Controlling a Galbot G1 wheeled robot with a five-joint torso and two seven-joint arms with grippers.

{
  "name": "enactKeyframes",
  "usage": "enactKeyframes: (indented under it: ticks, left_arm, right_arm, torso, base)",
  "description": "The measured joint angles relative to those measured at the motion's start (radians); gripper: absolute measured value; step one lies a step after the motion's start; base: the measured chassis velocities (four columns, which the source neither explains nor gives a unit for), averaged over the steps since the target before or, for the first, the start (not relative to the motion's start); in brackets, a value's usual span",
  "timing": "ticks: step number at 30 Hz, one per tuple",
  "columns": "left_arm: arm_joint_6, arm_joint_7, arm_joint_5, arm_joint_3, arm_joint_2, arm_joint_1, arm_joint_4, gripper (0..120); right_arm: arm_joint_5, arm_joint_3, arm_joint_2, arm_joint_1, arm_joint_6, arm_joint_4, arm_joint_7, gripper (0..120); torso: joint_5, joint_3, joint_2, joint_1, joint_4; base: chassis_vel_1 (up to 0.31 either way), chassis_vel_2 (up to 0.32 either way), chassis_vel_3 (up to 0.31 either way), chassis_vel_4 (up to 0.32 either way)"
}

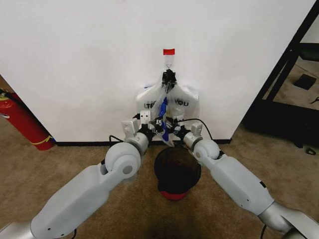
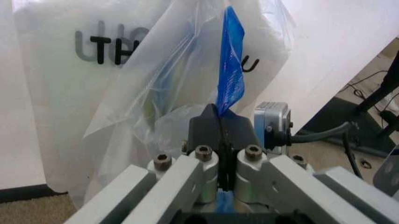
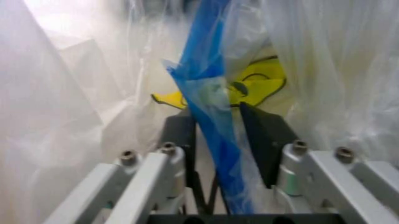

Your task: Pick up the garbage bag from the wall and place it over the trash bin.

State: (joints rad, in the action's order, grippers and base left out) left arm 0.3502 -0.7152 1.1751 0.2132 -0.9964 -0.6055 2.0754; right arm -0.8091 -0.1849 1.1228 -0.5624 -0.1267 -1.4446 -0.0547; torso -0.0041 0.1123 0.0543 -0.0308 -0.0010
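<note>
Against the wall (image 1: 75, 59), below its hook, the garbage bag (image 1: 185, 102) hangs. Its blue strip is clamped in the closed left pincer (image 2: 223, 122); the right pincer (image 3: 215, 121) is parted around it. Lifting free toward the trash bin (image 1: 177, 172) is judged next.

You have the garbage bag (image 1: 172, 102) hanging flat on the wall (image 1: 89, 59), gathered at a hook under red tape. It's translucent white and crinkly, with black lettering, a yellow smiley and a blue fold that looks pulled forward. Directly below stands the trash bin (image 1: 177, 172), upright, black mesh, red base.
</note>
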Motion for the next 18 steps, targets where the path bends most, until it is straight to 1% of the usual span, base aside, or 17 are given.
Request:
enactKeyframes:
  ticks: [1,2,3,7,8,13,17,18]
  left_arm:
    - [0.000,0.000,0.000,0.001,0.000,0.000,0.000,0]
    - [0.000,0.000,0.000,0.001,0.000,0.000,0.000,0]
    - [0.000,0.000,0.000,0.001,0.000,0.000,0.000,0]
    - [0.000,0.000,-0.001,0.002,0.003,0.000,0.000,0]
    - [0.000,0.000,-0.001,0.002,0.004,0.000,0.000,0]
    - [0.000,0.000,-0.002,-0.001,0.005,-0.003,0.000,0]
    - [0.000,0.007,-0.011,-0.027,0.012,-0.021,-0.006,0]
    - [0.000,0.007,-0.011,-0.027,0.012,-0.021,-0.006,0]
  right_arm:
    - [0.000,0.000,-0.001,0.000,0.000,0.000,0.000,19]
    - [0.000,0.000,-0.001,0.000,0.000,0.000,0.000,19]
    - [-0.002,0.002,-0.003,-0.002,0.000,-0.002,0.000,15]
    - [-0.009,0.006,-0.010,-0.009,0.003,-0.016,0.000,1]
    - [-0.014,0.008,-0.013,-0.013,0.004,-0.023,0.001,0]
    - [-0.040,0.029,-0.022,-0.031,0.005,-0.050,0.007,0]
    - [-0.101,0.092,-0.048,-0.081,0.011,-0.129,0.012,0]
    - [-0.101,0.092,-0.048,-0.081,0.011,-0.129,0.012,0]
  torso:
    - [0.0000,0.000,0.000,0.000,0.0000]
    - [0.0000,0.000,0.000,0.000,0.0000]
    - [0.0000,0.000,0.000,0.000,0.0000]
    - [0.0000,0.000,0.000,0.000,0.0000]
    - [0.0000,0.000,0.000,0.000,0.0001]
    - [0.0001,0.000,0.000,0.000,0.0000]
    - [0.0001,0.000,0.000,0.000,0.0002]
    - [0.0001,0.000,0.000,0.000,0.0002]
  base:
    - [0.000,0.000,0.000,0.000]
    - [0.000,0.000,0.000,0.000]
    - [0.000,0.000,0.000,0.000]
    - [0.000,0.000,0.000,0.000]
    - [0.000,0.000,0.000,0.000]
    - [0.000,0.000,0.000,0.000]
    - [0.000,0.000,0.000,0.000]
    - [0.000,0.000,0.000,0.000]
